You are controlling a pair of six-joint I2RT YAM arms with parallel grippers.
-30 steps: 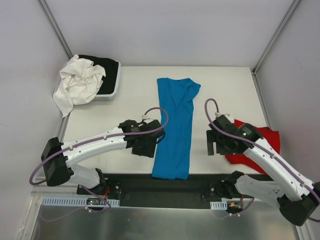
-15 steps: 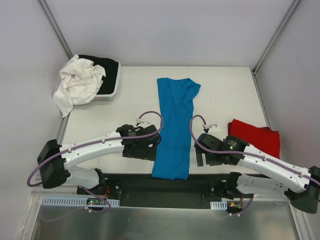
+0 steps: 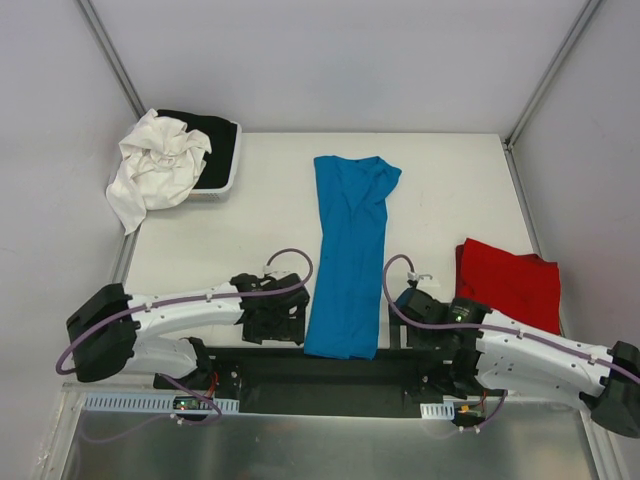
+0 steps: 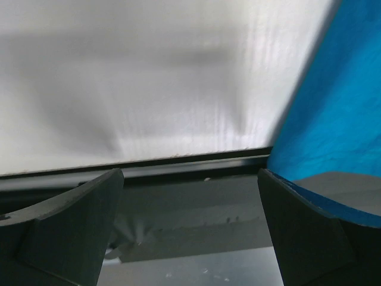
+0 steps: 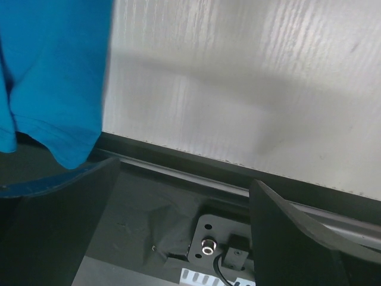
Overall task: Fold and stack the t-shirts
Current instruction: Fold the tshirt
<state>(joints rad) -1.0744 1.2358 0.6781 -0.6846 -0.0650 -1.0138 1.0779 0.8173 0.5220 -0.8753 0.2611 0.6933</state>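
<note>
Both my arms had drawn back to the table's (image 3: pixel 220 240) near edge. My left gripper (image 4: pixel 190 238) stood wide and empty, the blue t-shirt (image 4: pixel 333 119) just to its right. My right gripper (image 5: pixel 184 238) also gaped empty, with that shirt's hem at its left and the red t-shirt (image 3: pixel 508 282) farther off to its right.

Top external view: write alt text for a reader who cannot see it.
A turquoise t-shirt, folded into a long strip, lies centrally, the left gripper and right gripper flanking its near end. A red t-shirt lies right; a far-left tray holds a white cloth and black cloth.
</note>
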